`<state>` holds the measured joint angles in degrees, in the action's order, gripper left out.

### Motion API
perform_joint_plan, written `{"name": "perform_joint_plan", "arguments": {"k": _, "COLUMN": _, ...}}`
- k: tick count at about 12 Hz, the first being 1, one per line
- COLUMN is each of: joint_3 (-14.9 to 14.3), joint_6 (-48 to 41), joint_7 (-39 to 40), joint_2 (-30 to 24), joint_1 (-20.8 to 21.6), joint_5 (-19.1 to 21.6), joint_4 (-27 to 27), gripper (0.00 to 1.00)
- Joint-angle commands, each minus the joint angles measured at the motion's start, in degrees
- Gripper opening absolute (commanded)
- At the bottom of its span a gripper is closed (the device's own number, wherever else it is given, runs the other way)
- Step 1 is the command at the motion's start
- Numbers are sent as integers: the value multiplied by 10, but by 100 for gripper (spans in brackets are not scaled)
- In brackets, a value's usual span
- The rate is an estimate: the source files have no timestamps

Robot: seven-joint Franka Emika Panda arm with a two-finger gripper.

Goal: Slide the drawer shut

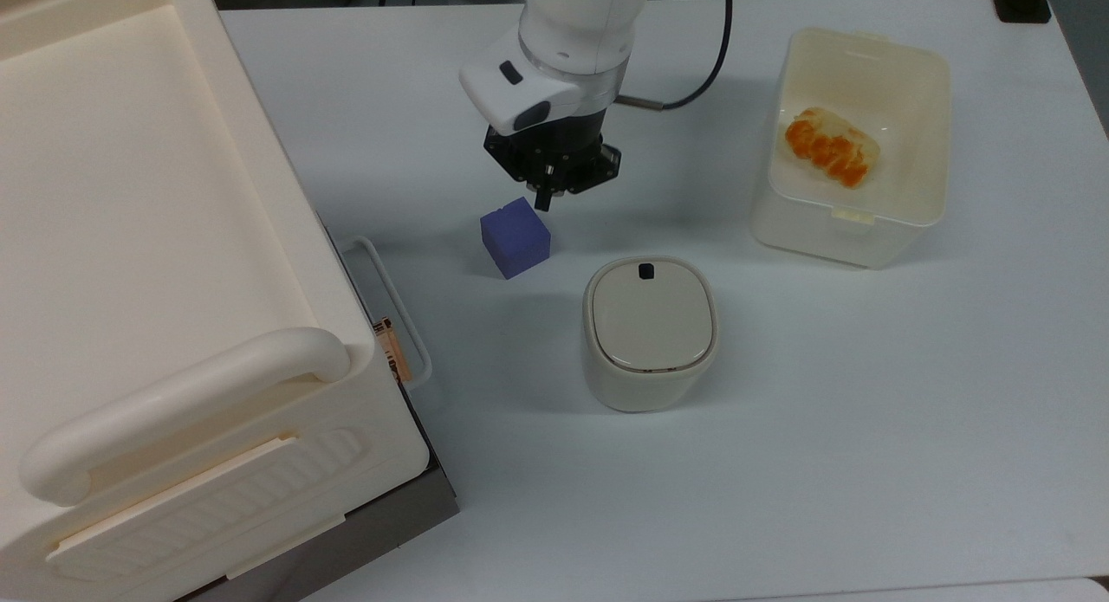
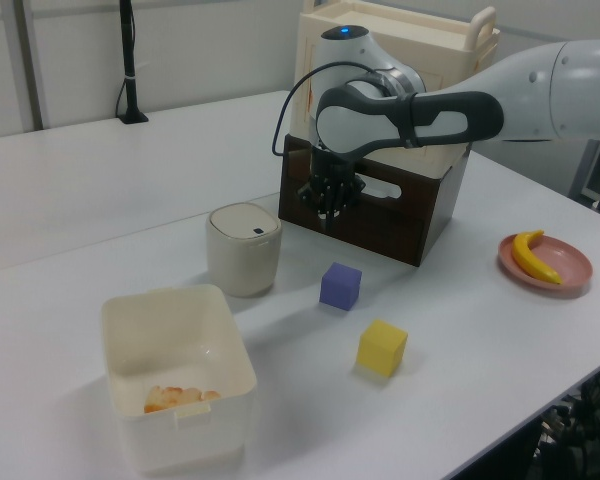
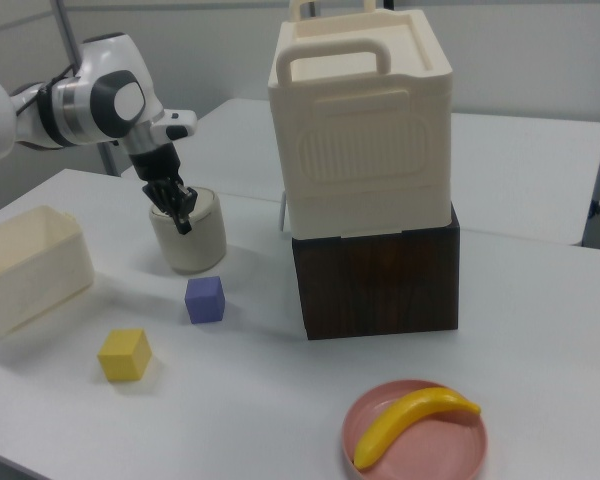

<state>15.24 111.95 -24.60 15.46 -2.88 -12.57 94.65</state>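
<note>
One pincer (image 1: 544, 205) above bare table, fingers together, empty, near purple cube (image 1: 515, 237), well apart from drawer (image 1: 381, 306)

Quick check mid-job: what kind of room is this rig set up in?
Likely a robotics lab or test room: a robot arm's claw over a plain white table, with staged props such as a toy banana on a pink plate and foam cubes.
</note>
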Motion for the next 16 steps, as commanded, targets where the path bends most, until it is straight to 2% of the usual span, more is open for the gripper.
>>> {"name": "perform_joint_plan", "arguments": {"k": 1, "joint_3": 8, "joint_6": -74, "joint_7": 142, "joint_2": -57, "joint_1": -1, "joint_5": 48, "joint_4": 3, "gripper": 11}}
{"name": "perform_joint_plan", "arguments": {"k": 2, "joint_3": 8, "joint_6": -102, "joint_7": 160, "joint_2": -74, "joint_1": 0, "joint_5": 59, "joint_4": 1, "gripper": 16}}
{"name": "perform_joint_plan", "arguments": {"k": 3, "joint_3": 10, "joint_6": -129, "joint_7": 175, "joint_2": -85, "joint_1": 1, "joint_5": 62, "joint_4": -7, "gripper": 28}}
{"name": "perform_joint_plan", "arguments": {"k": 6, "joint_3": 18, "joint_6": -166, "joint_7": 226, "joint_2": -102, "joint_1": 0, "joint_5": 62, "joint_4": -12, "gripper": 48}}
{"name": "perform_joint_plan", "arguments": {"k": 10, "joint_3": 19, "joint_6": -181, "joint_7": 263, "joint_2": -122, "joint_1": 0, "joint_5": 62, "joint_4": -12, "gripper": 59}}
{"name": "perform_joint_plan", "arguments": {"k": 13, "joint_3": 19, "joint_6": -190, "joint_7": 307, "joint_2": -138, "joint_1": -3, "joint_5": 62, "joint_4": -12, "gripper": 85}}
{"name": "perform_joint_plan", "arguments": {"k": 14, "joint_3": 19, "joint_6": -191, "joint_7": 316, "joint_2": -145, "joint_1": -4, "joint_5": 62, "joint_4": -11, "gripper": 100}}
{"name": "perform_joint_plan", "arguments": {"k": 16, "joint_3": 19, "joint_6": -192, "joint_7": 316, "joint_2": -156, "joint_1": -6, "joint_5": 62, "joint_4": -11, "gripper": 100}}
